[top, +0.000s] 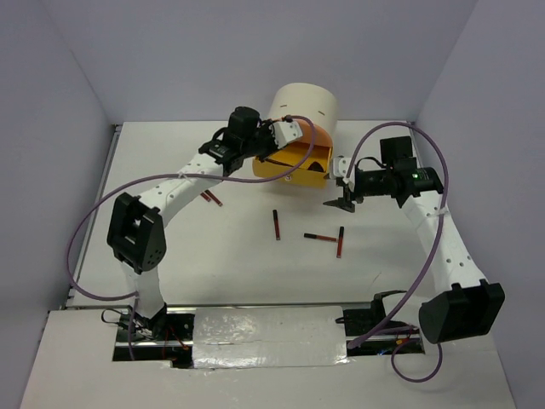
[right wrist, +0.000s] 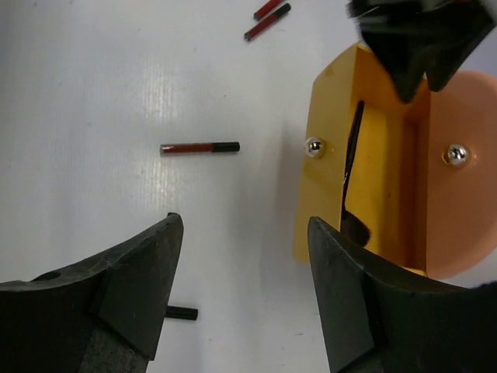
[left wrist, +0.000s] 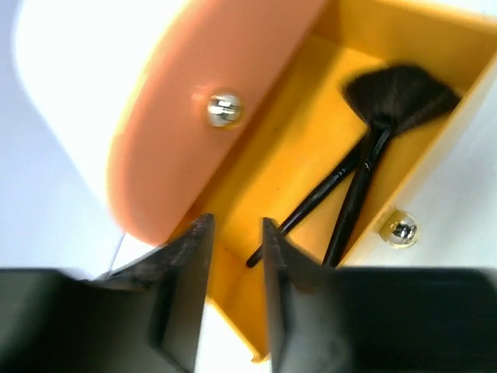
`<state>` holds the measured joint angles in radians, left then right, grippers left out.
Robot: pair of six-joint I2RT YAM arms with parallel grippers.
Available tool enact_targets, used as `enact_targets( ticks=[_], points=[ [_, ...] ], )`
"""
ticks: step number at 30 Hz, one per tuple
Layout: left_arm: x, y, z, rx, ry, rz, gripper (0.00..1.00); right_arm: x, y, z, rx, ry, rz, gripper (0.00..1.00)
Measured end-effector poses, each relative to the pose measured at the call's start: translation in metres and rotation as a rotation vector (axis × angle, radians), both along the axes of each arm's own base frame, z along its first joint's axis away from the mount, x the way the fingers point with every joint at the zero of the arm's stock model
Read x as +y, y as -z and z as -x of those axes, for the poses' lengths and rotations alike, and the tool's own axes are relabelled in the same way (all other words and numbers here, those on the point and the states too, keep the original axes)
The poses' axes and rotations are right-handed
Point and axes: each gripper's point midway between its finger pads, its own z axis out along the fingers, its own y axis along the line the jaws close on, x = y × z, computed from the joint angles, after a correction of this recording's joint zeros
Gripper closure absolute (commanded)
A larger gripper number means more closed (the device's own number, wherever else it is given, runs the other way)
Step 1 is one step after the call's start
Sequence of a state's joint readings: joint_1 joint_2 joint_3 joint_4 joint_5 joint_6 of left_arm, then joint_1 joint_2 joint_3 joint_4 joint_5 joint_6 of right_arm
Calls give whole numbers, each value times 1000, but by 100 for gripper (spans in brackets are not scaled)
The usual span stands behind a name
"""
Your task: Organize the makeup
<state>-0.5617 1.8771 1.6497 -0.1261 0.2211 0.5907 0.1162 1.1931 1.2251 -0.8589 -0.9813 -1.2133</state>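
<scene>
The makeup lies partly on the table and partly in an open yellow drawer (top: 300,173) of the cream cylinder (top: 305,106). Two black brushes (left wrist: 365,148) rest inside that drawer (left wrist: 256,179). My left gripper (left wrist: 235,227) hovers over the drawer's near end, open, with nothing between its fingers. In the top view it (top: 277,143) sits just in front of the cylinder. Dark-red and black pencils lie loose: one (top: 277,224), another (top: 320,237), a third (top: 340,242). My right gripper (right wrist: 242,225) stands open over bare table beside the drawer (right wrist: 330,179), near a pencil (right wrist: 199,147).
Two more pencils (top: 211,198) lie under the left arm's forearm, also seen as a pair (right wrist: 268,22) in the right wrist view. A peach drawer front with a metal knob (left wrist: 224,109) sits above the yellow one. Grey walls close in the table on three sides.
</scene>
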Motion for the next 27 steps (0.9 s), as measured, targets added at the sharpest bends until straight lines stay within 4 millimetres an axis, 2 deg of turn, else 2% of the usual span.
enact_targets(
  ticks=[1, 3, 4, 6, 7, 10, 13, 15, 16, 18, 20, 21, 24, 27],
  points=[
    [2, -9, 1, -3, -18, 18, 81, 1, 5, 0, -12, -27, 16, 30],
    [7, -29, 4, -17, -52, 58, 91, 5, 14, 1, -24, -79, 45, 36],
    [11, -44, 7, -33, -73, 89, 96, 9, 19, 1, -24, -102, 59, 42],
    [23, -68, 20, -48, -117, 160, 100, 23, 29, 1, -24, -151, 94, 51],
    [29, -79, 30, -53, -139, 200, 100, 31, 36, 1, -21, -171, 122, 60],
    [56, -98, 62, -36, -224, 329, 100, 56, 54, -1, -17, -203, 188, 68],
    [84, -84, 91, 62, -355, 460, 100, 73, 68, -11, -9, -177, 235, 74],
    [100, -58, 105, 142, -440, 509, 95, 78, 82, -22, 19, -128, 277, 77],
    [109, -39, 114, 192, -487, 530, 88, 79, 90, -28, 42, -98, 302, 78],
    [126, -2, 131, 278, -575, 559, 69, 82, 108, -46, 73, -33, 346, 78],
    [142, 27, 150, 344, -653, 598, 60, 80, 125, -61, 91, 35, 387, 78],
    [148, 36, 159, 367, -683, 627, 48, 77, 132, -67, 101, 69, 406, 78],
    [161, 45, 174, 392, -748, 714, 40, 69, 145, -87, 98, 173, 448, 79],
    [165, 38, 175, 391, -776, 792, 36, 64, 149, -107, 72, 267, 466, 79]
  ],
)
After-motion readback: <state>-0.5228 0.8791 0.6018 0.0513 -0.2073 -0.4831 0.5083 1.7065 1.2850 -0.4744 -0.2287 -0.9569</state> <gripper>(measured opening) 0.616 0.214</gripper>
